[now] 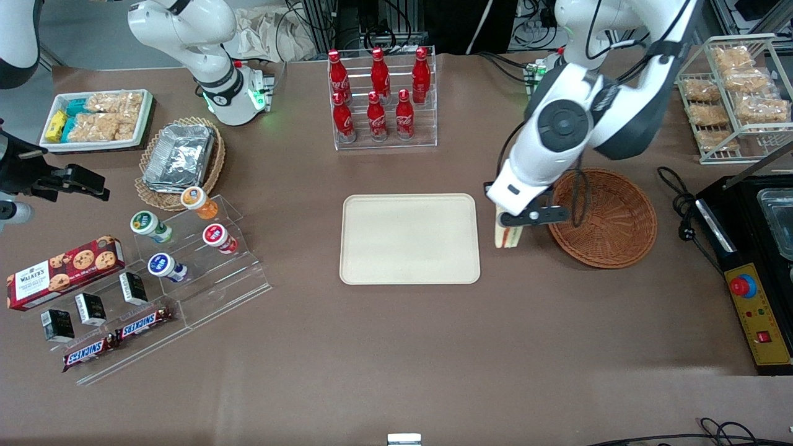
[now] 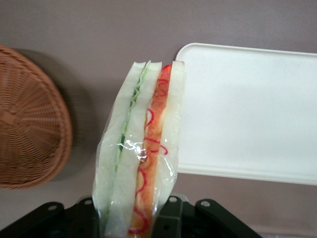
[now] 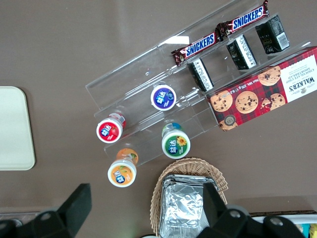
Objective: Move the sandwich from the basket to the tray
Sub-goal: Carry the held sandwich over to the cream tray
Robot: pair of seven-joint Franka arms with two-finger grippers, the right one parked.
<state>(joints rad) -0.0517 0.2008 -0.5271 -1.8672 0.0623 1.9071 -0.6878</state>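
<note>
My gripper (image 1: 519,218) hangs above bare brown tablecloth (image 1: 396,347), in the gap between the cream tray (image 1: 410,239) and the reddish-brown wicker basket (image 1: 604,218). Its fingers (image 2: 168,218) are clamped on the plastic-wrapped sandwich (image 2: 141,158), held on edge so its green and red-orange layers show. The sandwich's tip hangs at the tray's rounded corner, clear of the basket rim. Farther from the front camera stands a clear rack of red cola bottles (image 1: 379,99), well apart.
</note>
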